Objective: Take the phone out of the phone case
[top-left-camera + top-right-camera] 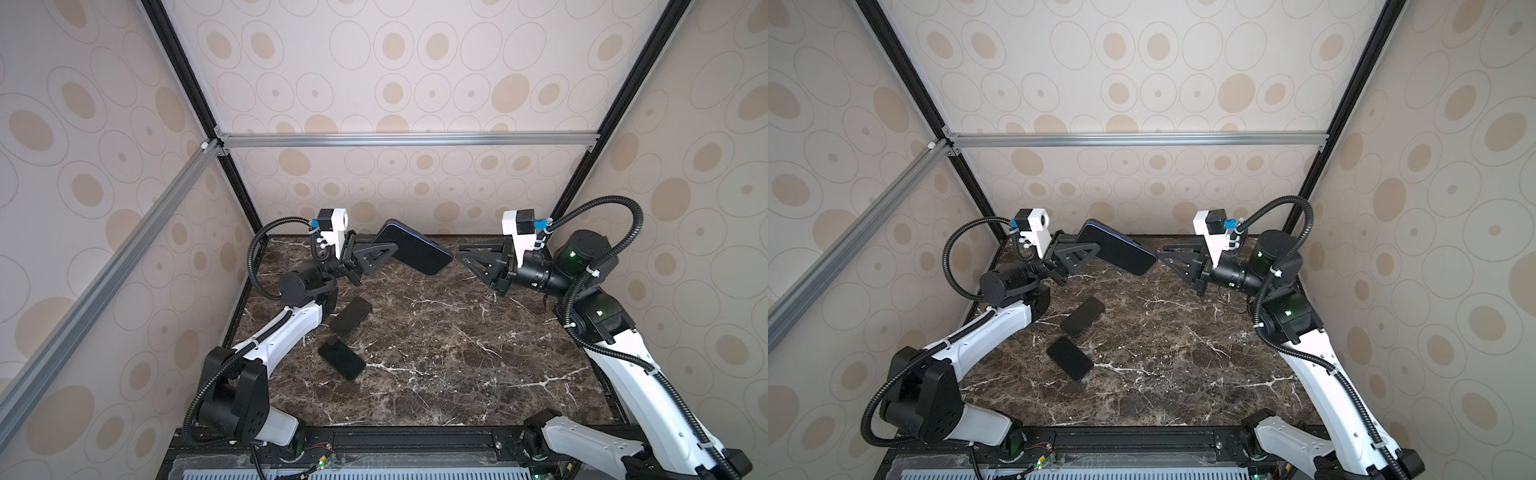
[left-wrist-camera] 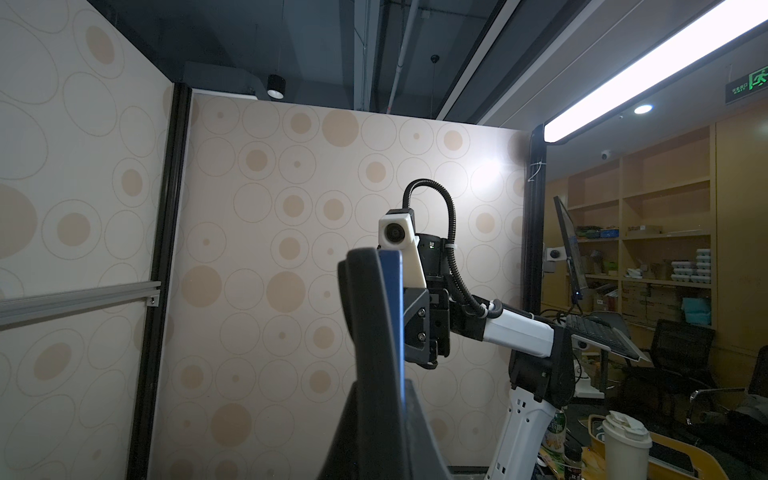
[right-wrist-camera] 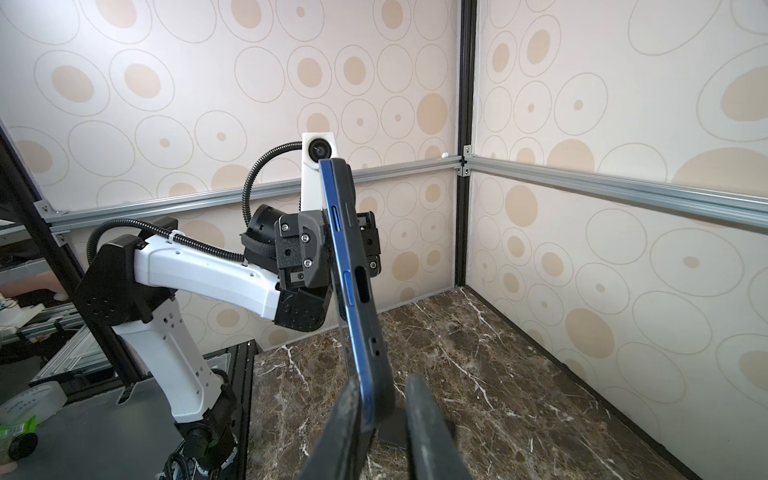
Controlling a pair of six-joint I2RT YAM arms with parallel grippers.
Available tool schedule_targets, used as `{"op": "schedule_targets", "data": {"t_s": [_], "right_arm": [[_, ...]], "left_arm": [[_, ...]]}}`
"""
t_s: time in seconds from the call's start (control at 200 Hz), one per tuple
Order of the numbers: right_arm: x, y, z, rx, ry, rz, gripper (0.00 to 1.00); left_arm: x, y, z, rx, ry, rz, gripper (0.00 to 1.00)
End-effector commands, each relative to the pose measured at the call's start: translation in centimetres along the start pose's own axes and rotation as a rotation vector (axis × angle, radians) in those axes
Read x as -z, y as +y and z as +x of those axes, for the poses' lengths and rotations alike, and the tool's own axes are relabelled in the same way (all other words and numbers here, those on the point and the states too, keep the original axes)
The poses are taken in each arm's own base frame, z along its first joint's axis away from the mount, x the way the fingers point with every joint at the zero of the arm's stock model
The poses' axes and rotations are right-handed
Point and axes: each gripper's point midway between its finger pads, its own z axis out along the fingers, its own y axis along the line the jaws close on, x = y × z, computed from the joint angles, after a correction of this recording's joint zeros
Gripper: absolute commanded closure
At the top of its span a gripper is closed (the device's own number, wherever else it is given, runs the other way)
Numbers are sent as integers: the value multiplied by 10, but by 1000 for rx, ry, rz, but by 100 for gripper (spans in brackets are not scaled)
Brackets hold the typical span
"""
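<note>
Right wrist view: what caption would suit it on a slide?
Blue cased phone clamped edge-on by the left end effector above the marble table; the right end effector straddles its near end.

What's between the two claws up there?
A blue phone in a dark case, held by the left claw, its end just at the open right claw's fingertips, in both top views.

Both arms (image 1: 291, 328) have white shells (image 1: 631, 386), black joints (image 1: 245, 399), ribbed black cable hoses (image 2: 428, 181) and white wrist-camera mounts (image 1: 334, 226).
</note>
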Motion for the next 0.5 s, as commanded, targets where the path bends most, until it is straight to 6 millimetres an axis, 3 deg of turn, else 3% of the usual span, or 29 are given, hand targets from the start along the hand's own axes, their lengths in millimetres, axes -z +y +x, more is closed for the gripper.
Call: {"op": "schedule_targets", "data": {"t_s": [0.0,0.495], "right_arm": [[1,11,-7,22,-9,-44,76],[-5,-6,3,-12,27,13,76]], "left_arm": [[-3,-56,-35,-259,-98,164,100],[-5,-58,-35,-263,-92,176,100]]}}
